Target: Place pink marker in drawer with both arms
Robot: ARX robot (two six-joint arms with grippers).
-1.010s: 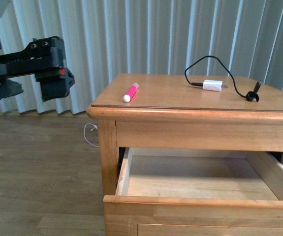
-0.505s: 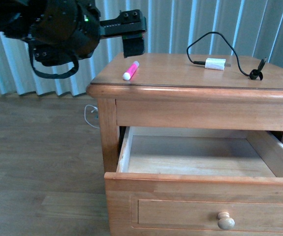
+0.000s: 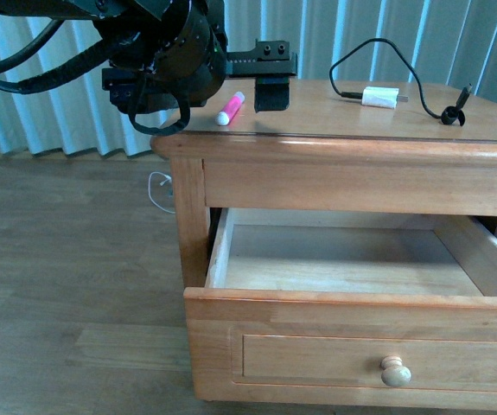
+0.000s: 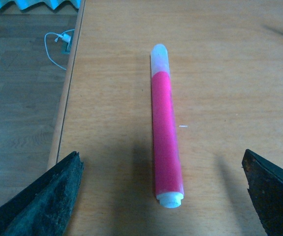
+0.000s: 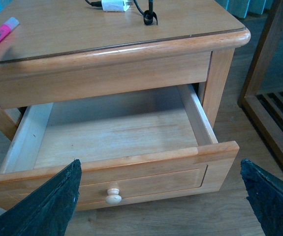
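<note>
Since half a second ago the left arm [image 3: 166, 52] has swung further over the cabinet top [image 3: 360, 130], and the left gripper [image 3: 271, 97] has come from behind the pink marker [image 3: 231, 108] to just beside it, as the front view shows it. The marker itself has not shifted, and the drawer [image 3: 352, 307] is pulled out as before.

In the left wrist view the marker [image 4: 166, 137] lies flat on the wood, lengthwise in the gap between the two fingers [image 4: 57, 191]. They are spread wide and neither touches it, with bare wood showing on both sides. Only the finger ends show, cut off at the picture's corners, so how high they hang above the top cannot be told.

The right gripper [image 5: 159, 162] is also spread wide and holds nothing. It hangs out in front of the open drawer [image 5: 131, 169], above the round knob [image 5: 113, 195]. The right arm is outside the front view.

From the front, the left arm's bulky joint hides the cabinet's rear left corner, and the drawer's right side runs out of the picture. A white charger [image 3: 379, 96] lies well apart from the marker, toward the other side of the top.
</note>
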